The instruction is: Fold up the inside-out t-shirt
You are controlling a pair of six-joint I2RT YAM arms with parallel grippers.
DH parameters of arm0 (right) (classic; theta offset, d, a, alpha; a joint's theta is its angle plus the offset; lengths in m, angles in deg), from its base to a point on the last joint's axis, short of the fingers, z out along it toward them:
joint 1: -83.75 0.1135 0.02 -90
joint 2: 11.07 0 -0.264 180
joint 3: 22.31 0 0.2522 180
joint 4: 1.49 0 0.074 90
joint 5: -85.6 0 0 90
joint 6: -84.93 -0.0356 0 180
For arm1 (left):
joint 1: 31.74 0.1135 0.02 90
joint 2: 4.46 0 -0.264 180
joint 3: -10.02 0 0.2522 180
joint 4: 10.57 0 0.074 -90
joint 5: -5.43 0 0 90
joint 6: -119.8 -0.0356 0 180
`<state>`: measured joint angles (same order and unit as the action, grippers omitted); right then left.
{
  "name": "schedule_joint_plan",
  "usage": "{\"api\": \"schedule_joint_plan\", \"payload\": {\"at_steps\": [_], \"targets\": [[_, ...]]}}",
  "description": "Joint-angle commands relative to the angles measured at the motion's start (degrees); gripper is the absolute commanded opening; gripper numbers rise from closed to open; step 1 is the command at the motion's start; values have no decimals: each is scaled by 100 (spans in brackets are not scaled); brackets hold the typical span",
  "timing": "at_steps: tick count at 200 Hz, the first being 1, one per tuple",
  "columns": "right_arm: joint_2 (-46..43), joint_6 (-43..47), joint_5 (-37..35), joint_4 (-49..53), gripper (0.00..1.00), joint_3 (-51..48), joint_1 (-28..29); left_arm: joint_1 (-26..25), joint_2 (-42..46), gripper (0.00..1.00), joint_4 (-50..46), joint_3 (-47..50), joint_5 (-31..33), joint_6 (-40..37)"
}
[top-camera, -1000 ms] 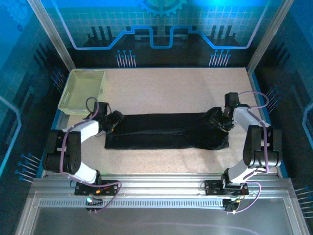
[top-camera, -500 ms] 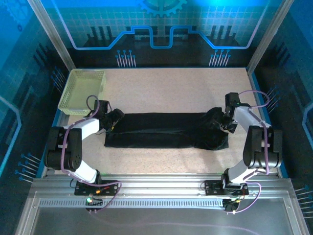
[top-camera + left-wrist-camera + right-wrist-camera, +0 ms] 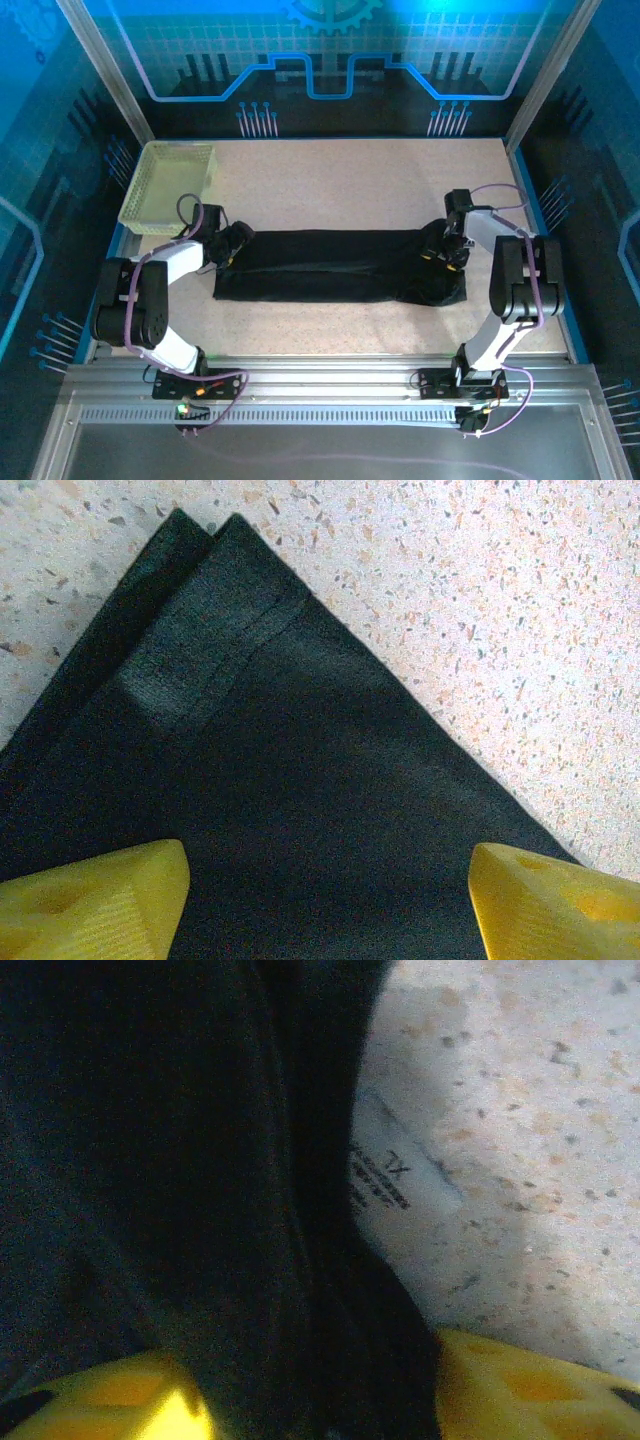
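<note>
Inside-out t-shirt (image 3: 330, 266): lying as long black band across mid worktop (image 3: 350, 180), white tag (image 3: 400, 1175) at right end; left fingers (image 3: 100, 900) wide apart over left corner, holding nothing; right fingers (image 3: 520, 1380) straddling fabric fold, grip unclear; mesh basket (image 3: 160, 220) far left

Speckled beige counter (image 3: 350, 180), blue circuit-pattern wall (image 3: 320, 50) across the top, metal posts (image 3: 106, 70) at upper corners, ribbed aluminium rail (image 3: 320, 385) at bottom

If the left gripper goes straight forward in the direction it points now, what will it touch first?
Most likely the black t-shirt: the left gripper is open right over a corner of it, with the speckled table beyond. How big the gap to the cloth is, I cannot tell.
</note>
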<state>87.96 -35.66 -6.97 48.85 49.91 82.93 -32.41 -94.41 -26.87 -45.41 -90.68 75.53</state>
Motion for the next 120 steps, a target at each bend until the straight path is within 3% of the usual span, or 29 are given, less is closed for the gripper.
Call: {"api": "schedule_joint_plan", "payload": {"at_steps": [1,61,120], "targets": [[319,-34,141,38,45,-90,235,60,-163,77,-410,102,92,-170],[-5,-153,-35,-8,0,-138,276,67,-89,77,-423,133,99,-150],[-1197,-137,-780,480,0,47,-58,2,-4,77,-318,178,-96,-92]]}}
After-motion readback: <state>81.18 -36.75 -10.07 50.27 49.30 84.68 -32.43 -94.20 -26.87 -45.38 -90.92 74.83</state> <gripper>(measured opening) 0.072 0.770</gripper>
